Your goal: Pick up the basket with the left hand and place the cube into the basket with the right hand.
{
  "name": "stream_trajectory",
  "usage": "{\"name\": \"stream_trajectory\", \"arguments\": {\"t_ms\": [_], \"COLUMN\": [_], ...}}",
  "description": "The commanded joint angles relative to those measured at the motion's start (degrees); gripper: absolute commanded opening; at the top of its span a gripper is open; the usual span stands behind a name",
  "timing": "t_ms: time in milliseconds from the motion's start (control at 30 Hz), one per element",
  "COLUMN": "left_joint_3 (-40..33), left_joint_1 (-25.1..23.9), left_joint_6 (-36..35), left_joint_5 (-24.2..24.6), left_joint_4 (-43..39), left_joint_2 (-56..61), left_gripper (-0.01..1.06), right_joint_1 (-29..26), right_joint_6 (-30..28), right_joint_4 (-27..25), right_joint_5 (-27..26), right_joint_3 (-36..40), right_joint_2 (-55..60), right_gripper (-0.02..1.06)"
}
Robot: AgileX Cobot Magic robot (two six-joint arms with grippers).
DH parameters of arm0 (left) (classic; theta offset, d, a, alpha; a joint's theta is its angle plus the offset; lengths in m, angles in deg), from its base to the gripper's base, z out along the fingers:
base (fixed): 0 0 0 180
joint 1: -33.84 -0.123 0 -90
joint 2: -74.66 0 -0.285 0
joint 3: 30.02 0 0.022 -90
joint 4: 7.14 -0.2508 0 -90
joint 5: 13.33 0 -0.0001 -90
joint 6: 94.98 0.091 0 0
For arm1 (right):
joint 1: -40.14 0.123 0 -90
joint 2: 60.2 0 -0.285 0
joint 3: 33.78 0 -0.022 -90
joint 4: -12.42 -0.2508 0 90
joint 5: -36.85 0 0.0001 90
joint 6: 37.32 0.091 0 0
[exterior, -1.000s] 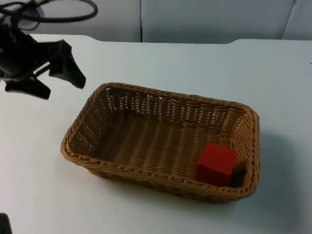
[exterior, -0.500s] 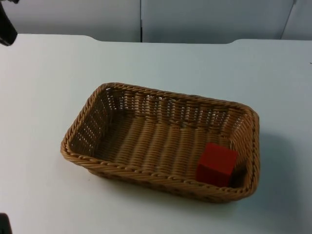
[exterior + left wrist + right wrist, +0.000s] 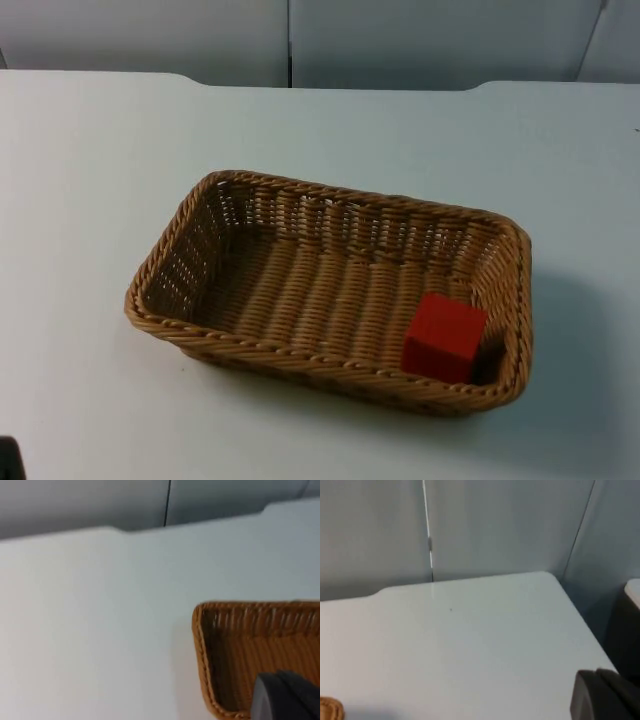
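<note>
Top view: wicker basket point(image 3: 330, 290) sits on the white surface point(image 3: 90, 180); red cube point(image 3: 445, 337) is inside, in the basket's corner, touching the wall; so the cube part looks done, basket is not lifted. Left wrist view: left claw point(image 3: 285, 700) is well away from the basket, not touching; can't tell if open or shut; it needn't grab the rim next. Right wrist view: right claw point(image 3: 600, 695) waits over bare surface; can't tell its state. No words or labels seen.
</note>
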Motion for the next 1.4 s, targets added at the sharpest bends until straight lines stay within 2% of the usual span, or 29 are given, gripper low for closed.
{"name": "stream_trajectory", "arguments": {"t_ms": [0, 67, 133, 167, 333, 433, 533, 733, 933, 1100, 1267, 1367], "left_joint_3": [-0.63, -0.63, -0.63, -0.63, -0.63, -1.12, -3.67, -10.1, -10.02, -10.02, -10.14, -11.77], "left_joint_1": [-0.15, 0.02, 0.63, 0.63, 2.16, 3.68, 4.58, 5.64, 6.98, 8.64, 9.4, 9.4], "left_joint_6": [-2.47, -4.88, -9.99, -9.99, -8.18, -7.54, -8.11, -9.79, -10.58, -10.58, -10.58, -10.68], "left_joint_5": [2.59, 6.65, 9.44, 9.44, 19.83, 21.48, 22.52, 21.68, 20.01, 19.76, 19.4, 16.54], "left_joint_4": [-1.27, -4.67, -7.84, -7.84, -11.02, -11.66, -14.53, -14.28, -15.16, -17.85, -18.89, -19.04], "left_joint_2": [6.36, 14.35, 20.57, 20.57, 27.19, 28.76, 30.92, 31.78, 31.78, 31.78, 31.78, 31.78], "left_gripper": [0.0, 0.0, 0.0, 0.0, 0.0, 0.0, 0.0, 0.0, 0.0, 0.0, 0.0, 0.0], "right_joint_1": [-0.38, -0.38, -0.38, -0.38, -0.38, -0.38, -0.18, 1.66, 2.06, 2.06, 2.06, 2.06], "right_joint_6": [0.6, -0.48, -3.63, -3.63, -12.15, -12.89, -12.89, -12.98, -13.84, -14.35, -16.56, -16.56], "right_joint_4": [-1.56, -4.34, -9.51, -9.51, -24.35, -26.29, -26.26, -26.88, -24.4, -24.27, -24.26, -24.28], "right_joint_5": [-1.57, -2.4, -2.72, -2.72, -4.33, -4.33, -4.02, -3.86, -3.17, -3.93, -5.71, -7.29], "right_joint_3": [5.5, 12.31, 18.8, 18.8, 28.01, 30.16, 32.56, 35.13, 35.96, 40.21, 40.94, 41.76], "right_joint_2": [-3.99, -9.54, -15.22, -15.22, -23.68, -25.9, -28.45, -32.09, -32.94, -32.94, -32.94, -32.94], "right_gripper": [0.0, 0.0, 0.0, 0.0, 0.0, 0.0, 0.0, 0.0, 0.0, 0.0, 0.0, 0.0]}}
